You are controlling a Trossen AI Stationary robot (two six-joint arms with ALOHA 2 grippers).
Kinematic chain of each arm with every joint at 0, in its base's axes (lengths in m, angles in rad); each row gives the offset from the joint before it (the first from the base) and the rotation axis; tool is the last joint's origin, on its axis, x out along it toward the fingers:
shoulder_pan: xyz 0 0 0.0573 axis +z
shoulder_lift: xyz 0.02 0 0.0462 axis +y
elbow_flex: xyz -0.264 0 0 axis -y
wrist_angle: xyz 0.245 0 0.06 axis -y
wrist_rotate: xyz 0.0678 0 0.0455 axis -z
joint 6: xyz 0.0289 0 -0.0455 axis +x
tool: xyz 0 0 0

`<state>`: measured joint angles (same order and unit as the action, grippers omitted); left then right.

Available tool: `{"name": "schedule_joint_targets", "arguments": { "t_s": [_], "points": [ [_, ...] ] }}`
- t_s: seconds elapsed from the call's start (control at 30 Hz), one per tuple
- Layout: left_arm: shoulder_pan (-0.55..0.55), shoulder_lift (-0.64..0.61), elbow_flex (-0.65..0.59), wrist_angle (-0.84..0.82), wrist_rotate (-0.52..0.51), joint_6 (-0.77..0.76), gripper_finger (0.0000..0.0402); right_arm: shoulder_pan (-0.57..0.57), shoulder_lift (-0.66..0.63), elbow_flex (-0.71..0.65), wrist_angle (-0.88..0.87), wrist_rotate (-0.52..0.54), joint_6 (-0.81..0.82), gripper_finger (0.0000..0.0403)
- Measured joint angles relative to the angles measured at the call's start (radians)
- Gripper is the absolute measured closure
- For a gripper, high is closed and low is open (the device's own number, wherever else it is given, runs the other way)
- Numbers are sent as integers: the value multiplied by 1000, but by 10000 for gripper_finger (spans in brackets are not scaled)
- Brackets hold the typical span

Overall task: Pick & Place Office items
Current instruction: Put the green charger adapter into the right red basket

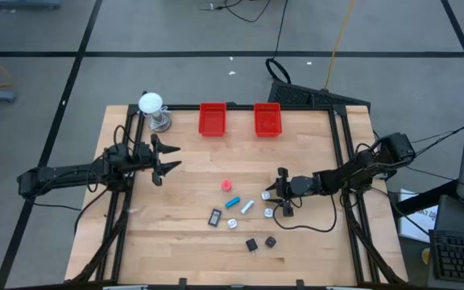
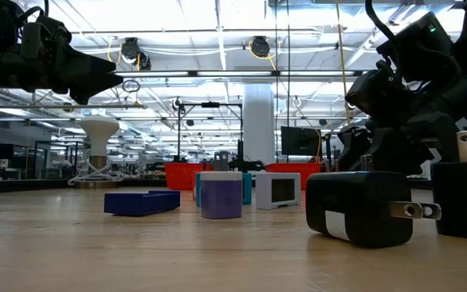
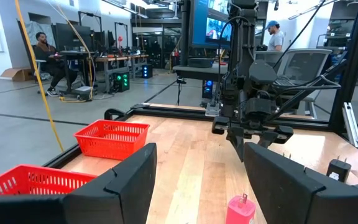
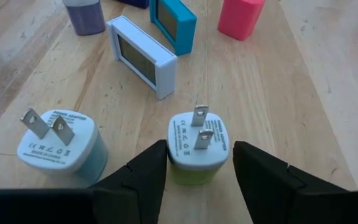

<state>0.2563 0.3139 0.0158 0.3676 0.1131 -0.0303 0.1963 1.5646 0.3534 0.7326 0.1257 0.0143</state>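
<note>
Small office items lie on the wooden table [image 1: 176, 242]: a pink piece [image 1: 226, 185], a cyan one [image 1: 233, 201], a pale blue plug adapter [image 4: 61, 146], a dark flat rectangle [image 1: 215, 217] and two black cubes [image 1: 251, 244]. A plug adapter with a white face and green body [image 4: 197, 146] stands on its base, prongs up. My right gripper [image 4: 197, 177] slants down over it, with one finger close on each side. My left gripper [image 1: 163, 159] hangs open and level over the table's left part, with nothing between its fingers. My right gripper has its two fingertips [image 4: 160, 158] level with the white-faced adapter's two opposite sides [image 4: 176, 155], coming slantwise down from the table's right. Whether the fingertips touch those sides, I cannot tell. The adapter stands upright on the table.
Two red bins [image 1: 213, 118] [image 1: 267, 118] stand at the far edge. A white ball on a metal stand [image 1: 152, 109] is at the far left. A white flat screen piece [image 4: 143, 56] lies just beyond the adapter. People sit and stand in the room beyond.
</note>
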Motion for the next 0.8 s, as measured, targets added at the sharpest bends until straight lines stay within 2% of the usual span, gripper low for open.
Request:
{"name": "schedule_joint_targets", "arguments": {
  "t_s": [0.8],
  "points": [
    [0, 0, 0, 0, 0, 0, 158, 0, 0, 0, 11, 0, 26, 235]
  ]
}}
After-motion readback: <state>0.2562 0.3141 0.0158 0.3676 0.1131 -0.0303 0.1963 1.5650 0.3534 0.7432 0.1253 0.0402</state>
